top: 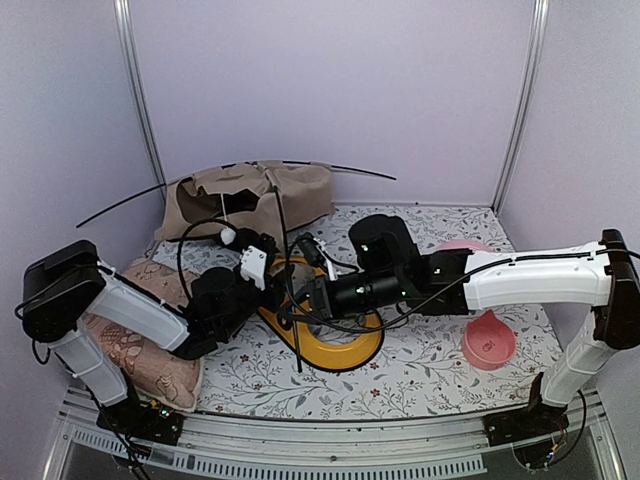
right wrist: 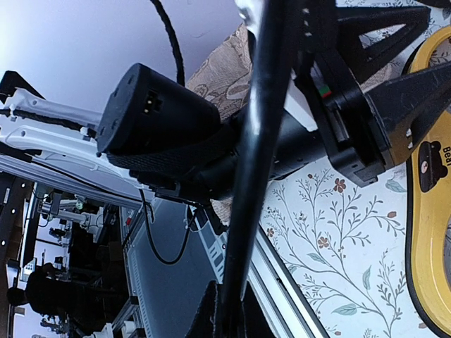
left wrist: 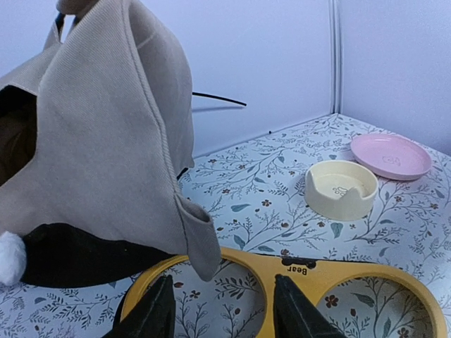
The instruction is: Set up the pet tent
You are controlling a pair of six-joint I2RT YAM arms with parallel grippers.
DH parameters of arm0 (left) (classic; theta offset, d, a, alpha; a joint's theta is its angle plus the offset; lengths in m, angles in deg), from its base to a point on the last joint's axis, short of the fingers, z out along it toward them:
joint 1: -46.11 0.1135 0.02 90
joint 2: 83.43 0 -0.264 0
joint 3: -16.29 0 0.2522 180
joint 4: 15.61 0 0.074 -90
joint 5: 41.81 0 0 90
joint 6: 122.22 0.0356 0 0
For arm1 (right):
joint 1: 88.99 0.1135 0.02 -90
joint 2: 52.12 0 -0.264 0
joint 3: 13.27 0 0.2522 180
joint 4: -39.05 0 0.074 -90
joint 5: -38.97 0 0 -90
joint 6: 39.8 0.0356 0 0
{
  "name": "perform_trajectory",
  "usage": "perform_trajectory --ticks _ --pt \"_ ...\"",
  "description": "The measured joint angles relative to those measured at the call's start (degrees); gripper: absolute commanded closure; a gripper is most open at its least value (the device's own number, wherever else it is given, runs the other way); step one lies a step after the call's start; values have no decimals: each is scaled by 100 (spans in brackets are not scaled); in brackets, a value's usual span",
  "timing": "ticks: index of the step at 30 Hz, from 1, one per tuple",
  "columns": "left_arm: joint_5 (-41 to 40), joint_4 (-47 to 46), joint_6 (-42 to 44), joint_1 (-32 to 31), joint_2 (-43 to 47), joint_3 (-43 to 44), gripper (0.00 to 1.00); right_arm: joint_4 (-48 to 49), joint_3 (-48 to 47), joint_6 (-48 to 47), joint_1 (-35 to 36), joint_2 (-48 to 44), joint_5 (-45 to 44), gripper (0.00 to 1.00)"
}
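Note:
The pet tent [top: 248, 200] lies collapsed in tan fabric at the back left, with thin black poles arching over it. In the left wrist view its fabric [left wrist: 106, 141] hangs close ahead, dark lining below, and a white pompom [left wrist: 10, 257] is at the left edge. A folded corner pocket [left wrist: 199, 243] dangles just beyond my left gripper [left wrist: 224, 311], which is open and holds nothing. My right gripper [right wrist: 236, 317] is shut on a black pole [right wrist: 257, 155]. In the top view that pole [top: 297, 350] runs across the yellow tray toward the tent, with the right gripper [top: 298, 298] on it.
A yellow double-bowl tray [top: 345, 355] lies flat under both grippers. A cream bowl [left wrist: 342, 189] and a pink plate [left wrist: 391, 156] sit further right, and a pink bowl [top: 489, 343] is near the right arm. The patterned cushion [top: 130, 350] lies under the left arm.

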State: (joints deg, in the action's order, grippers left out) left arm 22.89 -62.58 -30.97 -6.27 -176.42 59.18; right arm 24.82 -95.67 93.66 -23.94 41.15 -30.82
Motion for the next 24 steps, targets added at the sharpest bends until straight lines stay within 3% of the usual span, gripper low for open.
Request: perform_trajectory --ticks 9,24 --pt "153 -9 -127 168 -339 94 57 -85 -39 2 0 0 -4 100" --pt "319 -37 -190 267 -461 348 74 -181 -39 2 0 0 -11 100"
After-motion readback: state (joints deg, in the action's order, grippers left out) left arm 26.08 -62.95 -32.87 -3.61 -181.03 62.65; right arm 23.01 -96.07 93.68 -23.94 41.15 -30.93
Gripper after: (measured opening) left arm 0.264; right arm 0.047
